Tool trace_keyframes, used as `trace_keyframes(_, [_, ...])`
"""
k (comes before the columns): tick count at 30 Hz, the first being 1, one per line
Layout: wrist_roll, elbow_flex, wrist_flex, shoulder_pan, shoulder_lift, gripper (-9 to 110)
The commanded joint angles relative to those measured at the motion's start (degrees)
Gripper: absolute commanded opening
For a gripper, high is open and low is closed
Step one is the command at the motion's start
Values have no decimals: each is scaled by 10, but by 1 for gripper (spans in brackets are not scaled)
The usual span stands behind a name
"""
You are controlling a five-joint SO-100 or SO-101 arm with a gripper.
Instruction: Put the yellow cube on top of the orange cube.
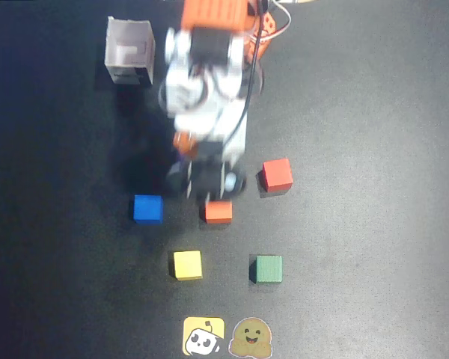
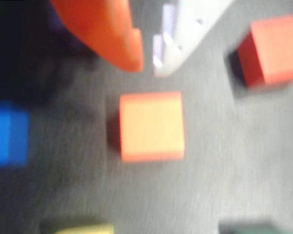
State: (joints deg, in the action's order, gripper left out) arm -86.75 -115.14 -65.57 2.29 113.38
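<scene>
Your tool [image 2: 149, 66] hangs just above the small bright-orange cube [image 2: 151, 126], its orange finger and white finger close together with only a narrow gap, and nothing is held between them. In the overhead view that orange cube [image 1: 218, 212] sits on the dark counter [image 1: 359, 112] just below the arm's tip. The small pale-yellow cube [image 1: 187, 265] rests alone on the counter, below and slightly left of the orange one, apart from it; the wrist view shows only its top edge [image 2: 83, 229]. You also see a blue cube [image 1: 147, 208] to the left, a darker red-orange cube [image 1: 276, 174] up right, and a green cube [image 1: 269, 268] lower right.
</scene>
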Motion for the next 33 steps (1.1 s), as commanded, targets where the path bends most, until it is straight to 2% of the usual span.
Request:
trace_keyframes(1, [-18,129,-18,5,-98,1])
trace_keyframes(15, [-40,379,-61,26,-331,14])
trace_keyframes(22, [-47,425,-52,19,-394,17])
trace_keyframes(24, [-53,430,-47,18,-408,24])
trace_keyframes(33, [-57,447,-38,10,-451,24])
